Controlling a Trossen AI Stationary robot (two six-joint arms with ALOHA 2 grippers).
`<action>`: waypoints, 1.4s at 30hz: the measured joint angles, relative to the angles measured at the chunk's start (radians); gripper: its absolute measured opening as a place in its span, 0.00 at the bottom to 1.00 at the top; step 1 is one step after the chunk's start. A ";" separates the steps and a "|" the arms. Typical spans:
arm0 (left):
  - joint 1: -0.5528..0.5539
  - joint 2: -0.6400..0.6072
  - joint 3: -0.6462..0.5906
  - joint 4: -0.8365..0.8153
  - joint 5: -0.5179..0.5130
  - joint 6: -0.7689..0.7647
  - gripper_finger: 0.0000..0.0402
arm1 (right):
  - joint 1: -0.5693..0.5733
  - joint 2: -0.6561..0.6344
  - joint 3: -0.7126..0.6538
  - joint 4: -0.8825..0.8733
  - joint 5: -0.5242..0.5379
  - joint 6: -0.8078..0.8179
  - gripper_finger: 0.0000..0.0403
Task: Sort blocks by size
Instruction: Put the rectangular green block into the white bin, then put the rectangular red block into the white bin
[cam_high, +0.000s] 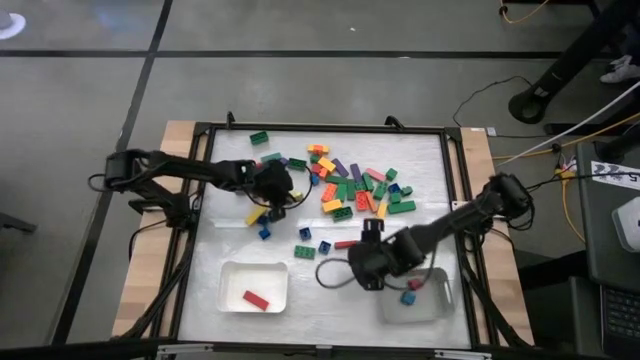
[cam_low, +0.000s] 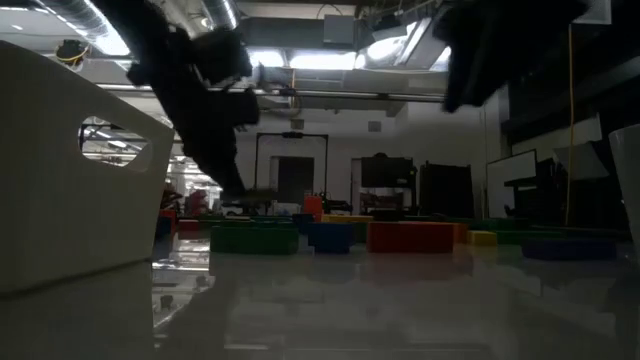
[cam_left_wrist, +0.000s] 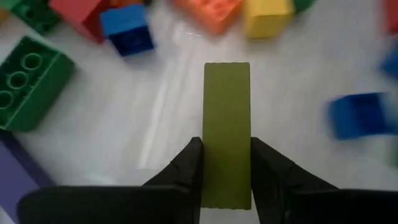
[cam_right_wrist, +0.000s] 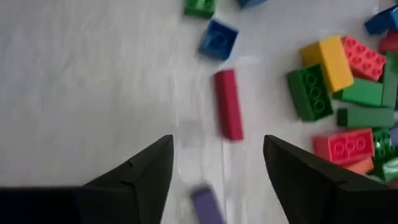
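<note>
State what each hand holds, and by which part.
The left hand grips a long olive-green block by its two long sides, at one end. The right hand is open and holds nothing.

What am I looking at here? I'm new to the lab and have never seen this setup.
It is a robot with two dark arms at a table, each ending in a two-finger gripper. One picture looks straight down, one looks level across the tabletop, and two come from cameras on the wrists. A heap of toy bricks in many colours lies on the white surface, with two pale trays nearer the front; one holds a red brick. The left gripper is closed on a long olive-yellow brick. The right gripper is open and empty above a long red brick.
</note>
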 joint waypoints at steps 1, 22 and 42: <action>-0.004 -0.020 0.017 -0.036 0.029 -0.020 0.20 | -0.016 0.000 -0.013 0.024 0.000 -0.017 0.62; -0.551 -0.210 0.077 -0.313 0.327 -0.477 0.24 | -0.236 0.000 -0.248 0.358 -0.185 -0.216 0.62; -0.740 -0.115 0.077 -0.308 0.149 -0.787 0.42 | -0.240 0.000 -0.359 0.498 -0.237 -0.235 0.62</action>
